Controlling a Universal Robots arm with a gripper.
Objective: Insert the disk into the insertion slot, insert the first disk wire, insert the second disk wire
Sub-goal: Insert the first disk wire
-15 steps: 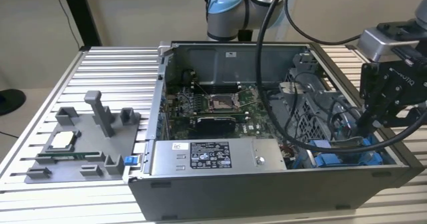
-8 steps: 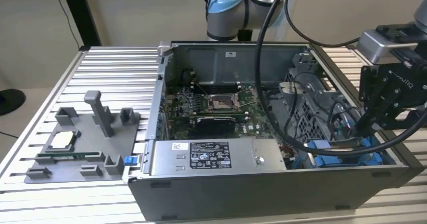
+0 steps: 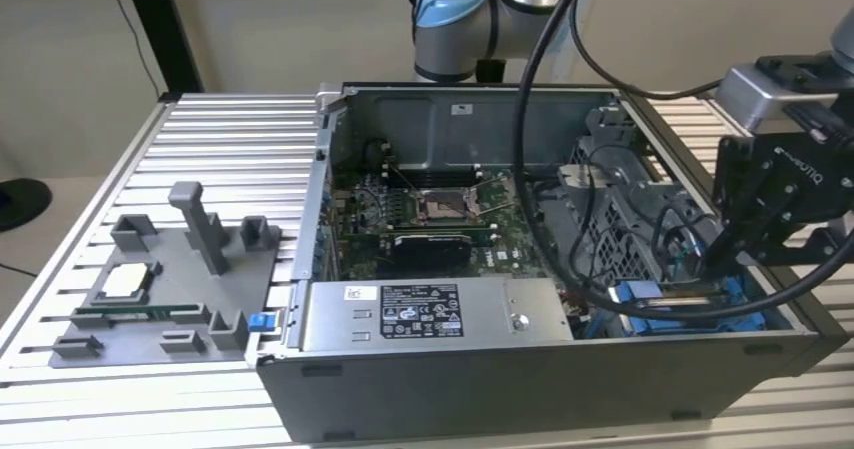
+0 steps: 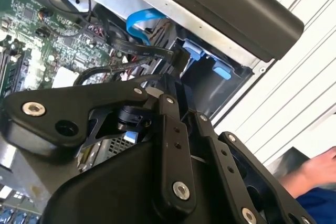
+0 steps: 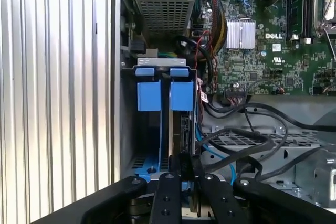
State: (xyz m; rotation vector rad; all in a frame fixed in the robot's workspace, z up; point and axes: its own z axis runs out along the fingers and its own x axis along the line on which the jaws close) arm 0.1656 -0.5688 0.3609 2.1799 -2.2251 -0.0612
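I read this as the first step, the disk (image 5: 181, 129) going into the insertion slot (image 5: 148, 95). It stands on edge between the bay's grey wall and the loose black cables (image 5: 247, 135), just beside the two bright blue tabs. It looks well down the rails, though I can't say it is fully seated. The gripper (image 5: 184, 160) is drawn in narrow and, as far as I can judge from the first wrist view, pinched on the disk's near edge. In the exterior view the gripper (image 3: 723, 269) points down into the corner of the computer case (image 3: 534, 389) at that view's right, past the power supply (image 3: 427, 314). The wrist is above the case wall and the arm's base joints (image 3: 454, 19) are behind the case. Finishing this step, to my mind, calls for a straight push along the blue rails, square to the bay, with care for the cables crowding alongside — a snag there could cock the carrier. A person's hand (image 4: 320, 169) lies well clear of the case in the second wrist view.
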